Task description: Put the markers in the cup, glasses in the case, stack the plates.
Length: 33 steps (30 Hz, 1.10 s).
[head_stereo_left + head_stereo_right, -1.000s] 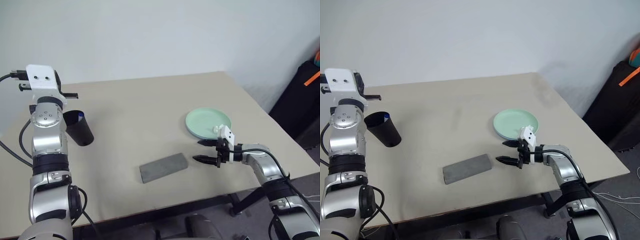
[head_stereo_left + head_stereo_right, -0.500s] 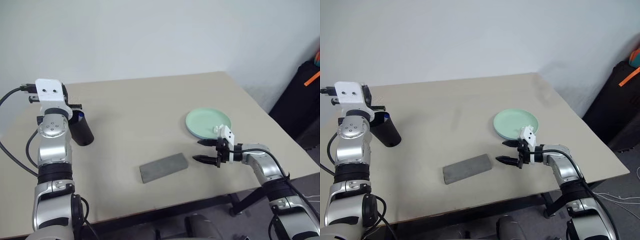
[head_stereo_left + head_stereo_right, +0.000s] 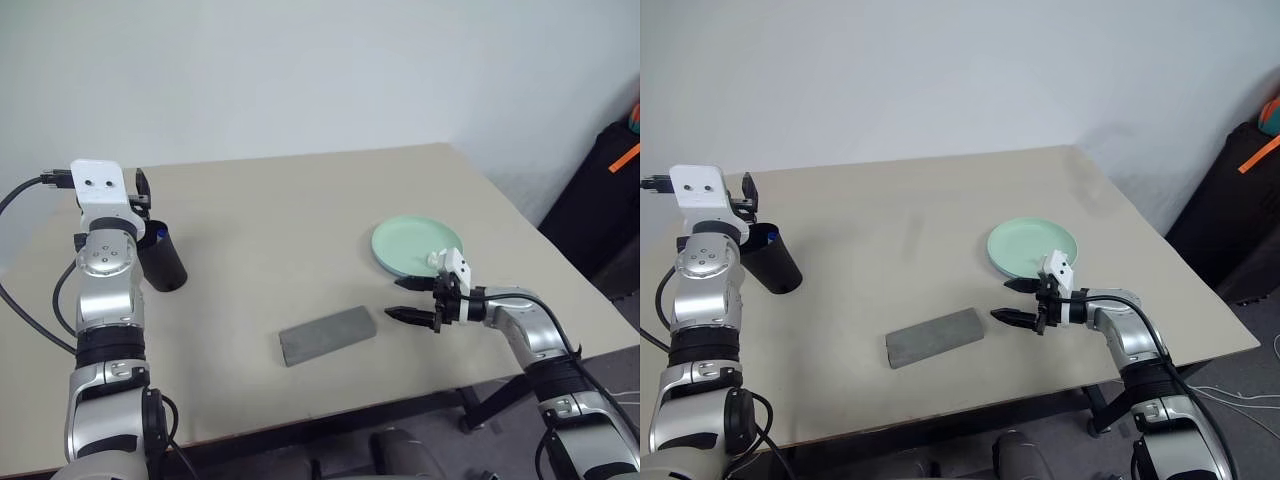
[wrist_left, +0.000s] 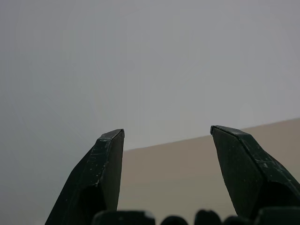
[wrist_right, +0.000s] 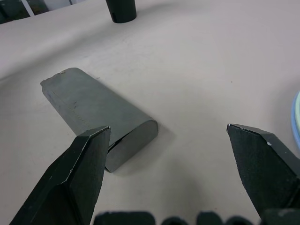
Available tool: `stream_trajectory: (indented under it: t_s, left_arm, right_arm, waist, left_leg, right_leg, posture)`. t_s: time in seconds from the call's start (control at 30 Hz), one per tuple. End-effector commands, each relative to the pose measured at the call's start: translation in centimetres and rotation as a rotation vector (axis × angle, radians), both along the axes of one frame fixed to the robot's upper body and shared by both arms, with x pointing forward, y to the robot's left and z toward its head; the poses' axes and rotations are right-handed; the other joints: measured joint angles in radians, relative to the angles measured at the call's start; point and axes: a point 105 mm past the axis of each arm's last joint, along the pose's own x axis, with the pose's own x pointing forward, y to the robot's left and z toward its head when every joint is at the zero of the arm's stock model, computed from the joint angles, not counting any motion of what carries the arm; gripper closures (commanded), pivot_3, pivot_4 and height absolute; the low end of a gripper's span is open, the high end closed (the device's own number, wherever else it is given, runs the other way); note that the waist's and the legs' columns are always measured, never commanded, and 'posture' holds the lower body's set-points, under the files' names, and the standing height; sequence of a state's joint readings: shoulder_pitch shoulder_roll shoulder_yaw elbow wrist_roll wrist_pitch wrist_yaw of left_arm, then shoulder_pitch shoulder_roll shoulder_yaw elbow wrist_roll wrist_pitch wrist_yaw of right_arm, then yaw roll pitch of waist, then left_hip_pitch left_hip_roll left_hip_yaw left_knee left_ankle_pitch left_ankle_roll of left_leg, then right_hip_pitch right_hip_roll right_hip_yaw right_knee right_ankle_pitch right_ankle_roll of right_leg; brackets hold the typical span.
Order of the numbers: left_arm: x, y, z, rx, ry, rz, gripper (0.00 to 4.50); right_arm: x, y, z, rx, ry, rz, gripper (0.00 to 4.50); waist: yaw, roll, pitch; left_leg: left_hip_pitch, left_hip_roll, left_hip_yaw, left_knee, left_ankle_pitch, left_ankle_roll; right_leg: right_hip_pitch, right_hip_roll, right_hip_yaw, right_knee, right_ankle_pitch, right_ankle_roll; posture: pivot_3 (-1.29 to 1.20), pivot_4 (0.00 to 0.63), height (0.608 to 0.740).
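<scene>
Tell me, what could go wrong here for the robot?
The left gripper is open right above the black cup, so a careless pull-back could tip the cup over. The right gripper, open, sits between the grey case and the stacked plates; a sweep either way might shove the closed case or nudge the plates.

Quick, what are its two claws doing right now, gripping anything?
Left claw: open, holding nothing, up by the black cup.
Right claw: open, empty, facing the grey case.

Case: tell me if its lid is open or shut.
Shut. The case lies flat on the table as one closed grey block; in the right wrist view its lid sits down against the base, nothing sticking out.
</scene>
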<state>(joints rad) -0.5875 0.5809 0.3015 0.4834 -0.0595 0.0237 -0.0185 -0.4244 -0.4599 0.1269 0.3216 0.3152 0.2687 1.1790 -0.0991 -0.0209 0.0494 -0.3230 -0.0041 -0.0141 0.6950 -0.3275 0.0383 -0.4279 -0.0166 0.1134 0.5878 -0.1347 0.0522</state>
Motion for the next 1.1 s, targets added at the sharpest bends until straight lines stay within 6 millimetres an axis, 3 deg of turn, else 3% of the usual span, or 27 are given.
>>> stream_trajectory:
  t_s: [0.03,0.27,0.53,0.7,0.9,1.1]
  left_arm:
    - [0.2,-1.8,3.0,-0.034,-0.117,-0.099,1.41]
    - [0.4,-7.8,3.6,-0.081,-0.12,-0.426,1.41]
    - [-1.1,-13.3,-0.3,-0.048,0.055,-0.752,1.41]
    - [-2.1,-15.0,-4.4,-0.003,0.225,-0.896,1.41]
    - [-3.4,-15.4,-8.5,0.022,0.378,-0.999,1.41]
    - [-3.1,-15.7,-10.5,0.042,0.411,-0.996,1.41]
  right_arm:
    - [1.0,0.1,2.4,0.035,-0.086,-0.014,0.19]
    - [2.8,-0.5,3.5,0.059,-0.15,-0.116,0.19]
    - [4.6,-3.6,5.0,0.045,-0.254,-0.3,0.19]
    - [4.5,-5.5,4.7,0.016,-0.261,-0.357,0.19]
    - [3.8,-7.0,4.0,-0.018,-0.247,-0.37,0.19]
    - [3.9,-9.0,3.7,-0.058,-0.242,-0.423,0.19]
  waist:
    - [0.0,0.0,0.0]
    - [-0.001,0.0,0.0]
    - [-0.002,0.0,0.0]
    - [-0.002,0.0,0.0]
    - [-0.003,0.0,0.0]
    - [-0.002,0.0,0.0]
  left_leg:
    - [0.0,0.0,0.0,0.0,0.0,0.0]
    - [-0.001,0.0,0.0,0.001,0.0,0.0]
    - [0.0,0.0,0.001,0.0,0.0,0.0]
    - [0.0,0.0,0.001,0.0,0.0,0.0]
    - [0.0,0.0,0.003,0.0,0.0,0.001]
    - [0.0,0.0,0.004,0.001,0.0,0.001]
  right_leg:
    - [0.0,0.0,0.0,0.0,0.0,0.0]
    - [0.0,0.0,0.0,0.0,0.0,0.0]
    - [0.0,0.001,0.002,0.0,0.0,0.0]
    - [0.0,0.001,0.002,0.0,0.0,0.0]
    - [0.001,0.001,0.004,0.0,-0.001,-0.001]
    - [0.002,0.001,0.005,0.0,-0.002,-0.003]
  posture:
    - [0.0,0.0,0.74]
    - [0.0,0.0,0.74]
    - [0.0,0.0,0.74]
    - [0.0,0.0,0.74]
    - [0.0,0.0,0.74]
    - [0.0,0.0,0.74]
